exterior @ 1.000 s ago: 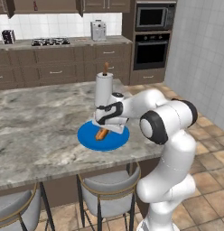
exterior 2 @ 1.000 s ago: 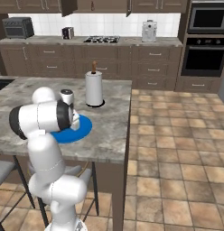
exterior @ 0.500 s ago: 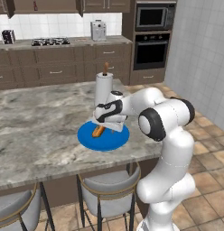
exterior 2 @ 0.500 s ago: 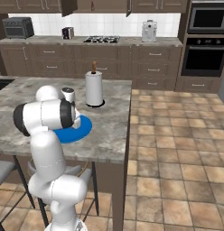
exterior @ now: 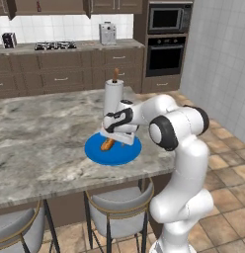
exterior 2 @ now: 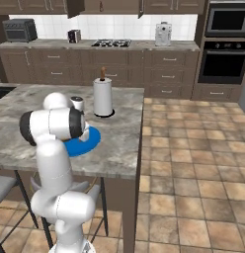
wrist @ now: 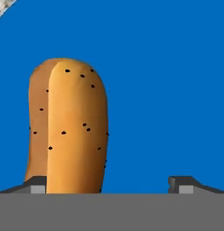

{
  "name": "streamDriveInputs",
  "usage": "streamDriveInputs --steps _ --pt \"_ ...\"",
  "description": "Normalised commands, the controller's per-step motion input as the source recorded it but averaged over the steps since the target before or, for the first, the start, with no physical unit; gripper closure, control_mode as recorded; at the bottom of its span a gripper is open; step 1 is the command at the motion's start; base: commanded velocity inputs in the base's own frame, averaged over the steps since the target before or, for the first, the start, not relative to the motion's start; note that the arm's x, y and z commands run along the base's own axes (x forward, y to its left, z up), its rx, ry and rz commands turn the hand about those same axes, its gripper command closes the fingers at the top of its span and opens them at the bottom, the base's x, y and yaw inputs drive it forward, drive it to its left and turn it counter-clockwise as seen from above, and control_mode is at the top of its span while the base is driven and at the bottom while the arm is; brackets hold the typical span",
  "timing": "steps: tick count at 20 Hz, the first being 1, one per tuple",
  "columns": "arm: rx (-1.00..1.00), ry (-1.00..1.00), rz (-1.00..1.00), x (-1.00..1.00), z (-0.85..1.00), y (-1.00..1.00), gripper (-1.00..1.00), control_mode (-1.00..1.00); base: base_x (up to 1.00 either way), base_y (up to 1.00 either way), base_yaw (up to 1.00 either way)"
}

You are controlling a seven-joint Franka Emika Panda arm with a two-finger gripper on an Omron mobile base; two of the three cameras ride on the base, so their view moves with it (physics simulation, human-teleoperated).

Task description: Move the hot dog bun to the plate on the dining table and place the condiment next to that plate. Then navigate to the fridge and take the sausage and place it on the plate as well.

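1. Hot dog bun [wrist: 68, 128] lying flat on blue plate [exterior: 125, 154], on the dining table [exterior: 40, 143].
2. Long axis running straight ahead along the hand view, offset toward one fingertip.
3. Gripper [wrist: 109, 182] directly above, jaws spread wide, clamped on nothing.
4. Paper towel roll [exterior: 113, 97] just behind plate.

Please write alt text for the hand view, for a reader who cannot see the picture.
An orange-tan bun with small dark specks lies on the blue plate, which covers nearly the whole background. The open tool is right above it, with the two dark fingertips at the bottom edge and the bun close to the left one.
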Motion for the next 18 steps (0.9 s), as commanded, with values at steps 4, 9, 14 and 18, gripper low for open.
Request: streamDriveInputs --steps 4,9,14,18 --pt "0.0 0.34 -0.01 0.13 -0.38 0.0 -1.0 -1.0 0.0 0.0 0.0" --pt "-0.01 0.05 0.0 0.04 -0.02 0.0 -1.0 -1.0 0.0 0.0 0.0" --pt "-0.1 -0.33 0.0 -0.17 0.18 0.0 -1.0 -1.0 0.0 0.0 0.0" --pt "-0.02 0.04 -0.01 -0.19 -0.27 0.05 -1.0 -1.0 0.0 0.0 0.0"
